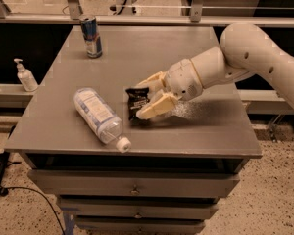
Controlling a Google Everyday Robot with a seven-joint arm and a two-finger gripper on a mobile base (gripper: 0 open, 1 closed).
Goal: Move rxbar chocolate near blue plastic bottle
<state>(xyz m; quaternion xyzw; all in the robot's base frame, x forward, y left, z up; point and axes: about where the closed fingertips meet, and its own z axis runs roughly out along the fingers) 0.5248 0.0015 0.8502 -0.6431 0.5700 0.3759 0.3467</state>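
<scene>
Released snack bar | gripper over table middle, fingers opening beside it | bar near bottle lying sideways, not touching | advice: don't bump bottle, may roll

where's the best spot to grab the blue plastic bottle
Across its labelled mid-body, from above: the blue plastic bottle lies on its side, cap nearest the camera, so both round flanks are exposed. The gripper, close beside it, has released the rxbar chocolate.
</scene>
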